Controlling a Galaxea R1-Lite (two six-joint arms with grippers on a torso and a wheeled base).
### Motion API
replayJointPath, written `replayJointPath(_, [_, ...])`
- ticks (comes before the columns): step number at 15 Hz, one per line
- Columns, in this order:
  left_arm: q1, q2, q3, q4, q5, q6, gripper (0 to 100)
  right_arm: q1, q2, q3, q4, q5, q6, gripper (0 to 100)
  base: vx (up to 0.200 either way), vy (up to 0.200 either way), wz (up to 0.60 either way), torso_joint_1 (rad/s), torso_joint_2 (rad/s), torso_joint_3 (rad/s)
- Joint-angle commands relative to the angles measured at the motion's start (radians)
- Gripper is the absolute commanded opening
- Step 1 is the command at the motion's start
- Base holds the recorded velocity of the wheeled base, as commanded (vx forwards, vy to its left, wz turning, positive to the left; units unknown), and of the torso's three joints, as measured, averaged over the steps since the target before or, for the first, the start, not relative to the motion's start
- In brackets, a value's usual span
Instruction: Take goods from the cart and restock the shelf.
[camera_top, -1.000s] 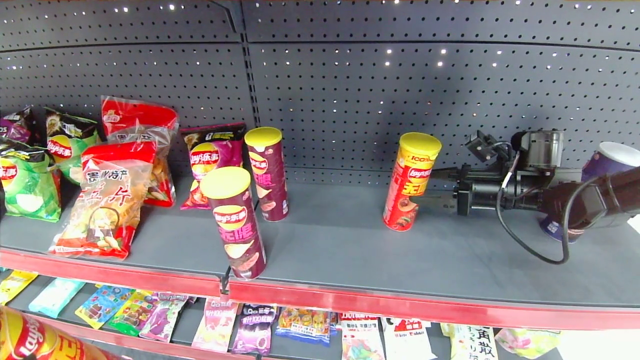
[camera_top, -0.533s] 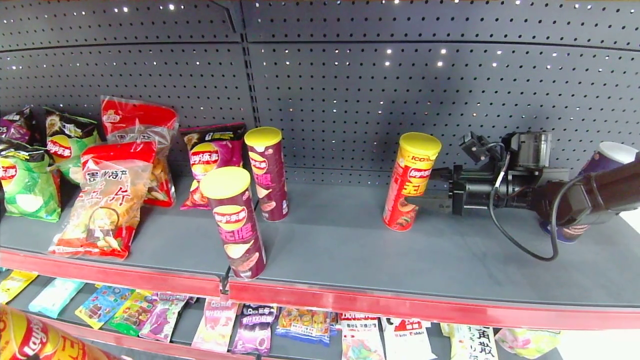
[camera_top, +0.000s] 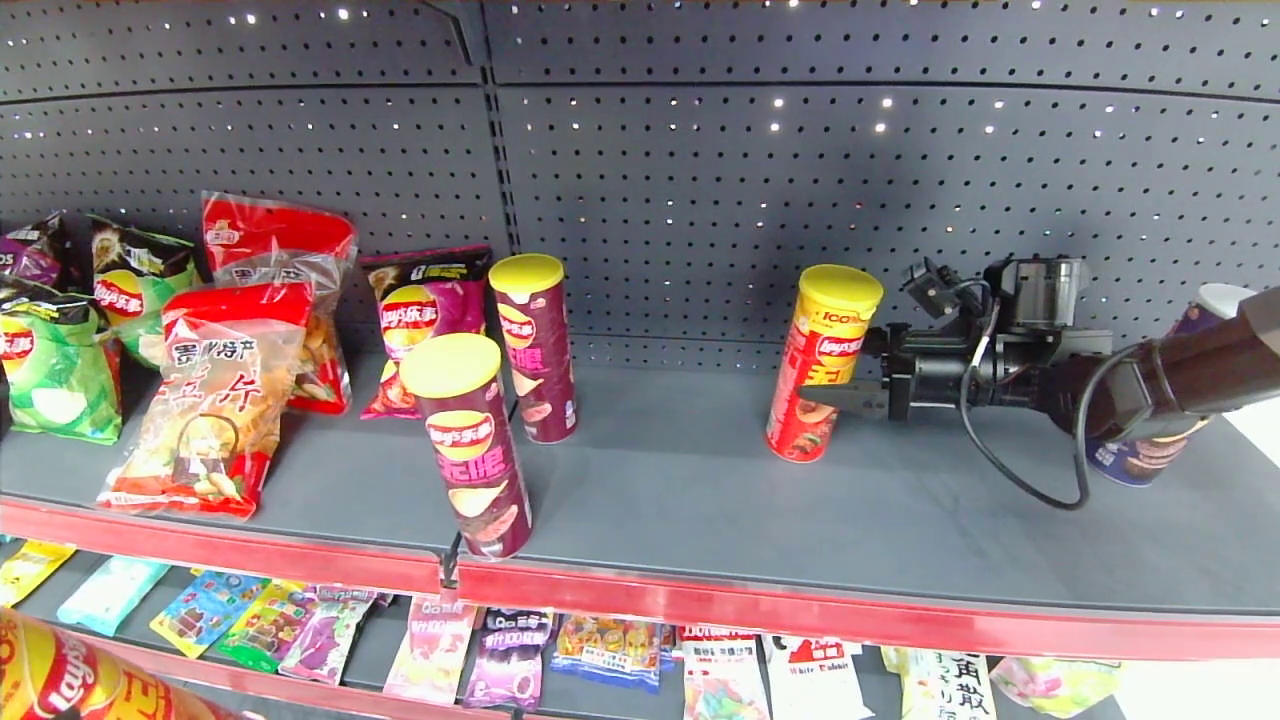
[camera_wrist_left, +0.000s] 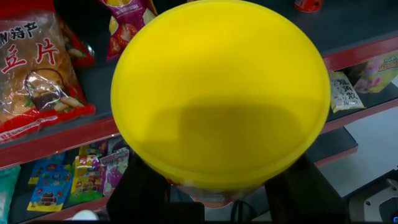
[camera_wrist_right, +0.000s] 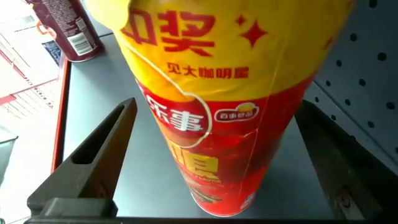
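**Upright red canister stands between the right end effector's spread fingers**

The red cylindrical chip canister with a yellow plastic lid (camera_top: 825, 360) stands upright toward the back of the grey metal shelf with a red front lip (camera_top: 700, 500). It is well apart from the two purple chip canisters (camera_top: 470, 445) on its left. The right end effector (camera_wrist_right: 211, 168) lies level on the canister's right side, spread wide. One finger is in front of the lower body and one behind it. The right wrist view shows a gap on each side, so nothing is gripped.

The canister's long axis is vertical, square across the line of the fingers. The right arm is therefore the one placed for it. Closing would pinch the red canister low on its body. Backing out should run straight along the fingers, since a sideways drift would likely tip so tall a thing.

The left end effector (camera_wrist_left: 217, 199) is low at the robot's left, in front of the shelf, and appears clasped around a second yellow-lidded canister (camera_wrist_left: 221, 93).
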Motion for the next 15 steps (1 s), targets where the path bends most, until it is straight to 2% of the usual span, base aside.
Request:
replayJointPath(1, [0.0, 0.001, 0.0, 0.0, 0.0, 0.0, 0, 0.003, 0.006, 0.0, 0.0, 0.0, -0.001, 100, 0.0, 0.0, 0.0, 0.0, 0.0, 0.0])
replayJointPath(2, [0.0, 0.001, 0.0, 0.0, 0.0, 0.0, 0, 0.001, 0.008, -0.002, 0.0, 0.001, -0.002, 100, 0.0, 0.0, 0.0, 0.0, 0.0, 0.0])
replayJointPath(3, [0.0, 0.001, 0.0, 0.0, 0.0, 0.0, 0, 0.001, 0.011, 0.0, -0.002, 0.001, -0.004, 0, 0.0, 0.0, 0.0, 0.0, 0.0, 0.0])
replayJointPath(7, [0.0, 0.001, 0.002, 0.0, 0.0, 0.012, 0, 0.007, 0.008, 0.021, -0.002, -0.007, -0.03, 0, 0.0, 0.0, 0.0, 0.0, 0.0, 0.0])
replayJointPath(9, [0.0, 0.001, 0.003, 0.0, 0.001, 0.012, 0, 0.032, -0.035, 0.081, -0.002, -0.025, -0.039, 0, 0.0, 0.0, 0.0, 0.0, 0.0, 0.0])
replayJointPath(12, [0.0, 0.0, 0.003, 0.0, 0.006, 0.012, 0, 0.088, -0.184, 0.262, -0.005, -0.177, -0.03, 0, 0.0, 0.0, 0.0, 0.0, 0.0, 0.0])
replayJointPath(15, [0.0, -0.006, 0.016, 0.0, 0.014, 0.012, 0, 0.098, -0.299, 0.355, -0.039, -0.286, -0.028, 0, 0.0, 0.0, 0.0, 0.0, 0.0, 0.0])
